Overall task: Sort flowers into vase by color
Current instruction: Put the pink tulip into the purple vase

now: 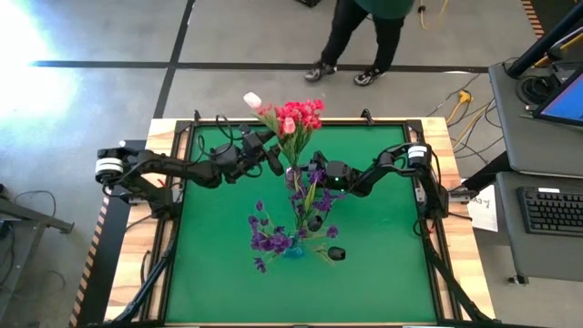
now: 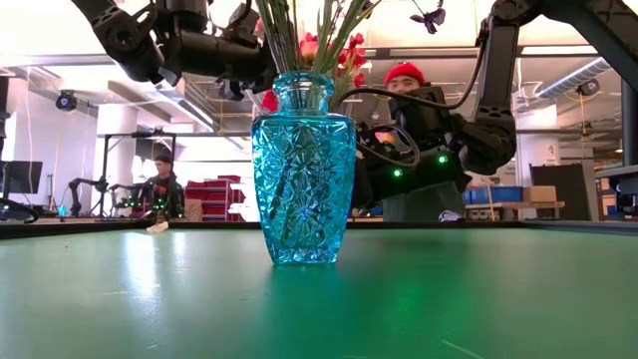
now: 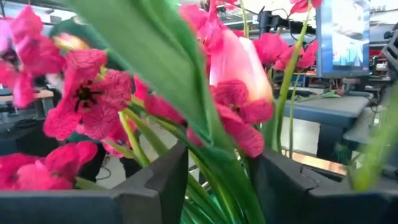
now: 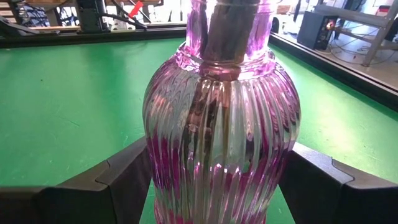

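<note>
blue vase (image 2: pixel 303 168) before purple vase (image 4: pixel 221 118)

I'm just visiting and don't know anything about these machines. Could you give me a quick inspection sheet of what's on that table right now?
Surface: green table top in a wooden frame.
Job's things: red and pink flowers stand in a purple ribbed vase; purple flowers stand in a blue cut-glass vase.
Clutter: none seen on the mat.
Pincers: left pincer open around the red flowers' stems; right pincer open, one finger either side of the purple vase.
Cables: loose cables on the floor beyond the table.
Surroundings: a person stands behind the table; a desk with a keyboard alongside.
</note>
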`<state>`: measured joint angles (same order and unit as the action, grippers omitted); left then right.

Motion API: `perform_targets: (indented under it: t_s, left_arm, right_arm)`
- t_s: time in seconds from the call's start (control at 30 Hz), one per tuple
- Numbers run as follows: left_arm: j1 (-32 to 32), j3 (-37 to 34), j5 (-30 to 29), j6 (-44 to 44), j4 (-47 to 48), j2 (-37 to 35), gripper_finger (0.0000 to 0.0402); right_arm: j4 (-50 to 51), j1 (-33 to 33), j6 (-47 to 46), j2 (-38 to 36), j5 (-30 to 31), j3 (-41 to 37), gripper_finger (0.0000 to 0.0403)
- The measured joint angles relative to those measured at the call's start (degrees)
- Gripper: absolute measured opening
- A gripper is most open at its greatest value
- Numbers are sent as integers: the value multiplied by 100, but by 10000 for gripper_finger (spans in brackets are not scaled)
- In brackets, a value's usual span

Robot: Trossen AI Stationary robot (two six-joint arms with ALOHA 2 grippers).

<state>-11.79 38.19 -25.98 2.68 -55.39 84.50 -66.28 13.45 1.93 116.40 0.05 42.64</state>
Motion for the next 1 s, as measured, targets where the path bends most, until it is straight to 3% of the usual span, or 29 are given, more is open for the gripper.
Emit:
perform_targets:
  t_s: [0.43,0.73,0.9,1.0]
  left_arm:
    - [156,-113,101,121,-3,-21,9]
    - [164,-170,327,227,45,-25,2]
    - [164,-192,972,288,59,-25,0]
    - [165,-192,1054,288,78,-3,0]
  right_arm:
    - [0,-19,13,0,6,0,288]
    - [1,-19,9,0,4,0,288]
    - [0,-18,7,0,4,1,288]
    - [0,-18,4,0,4,-1,288]
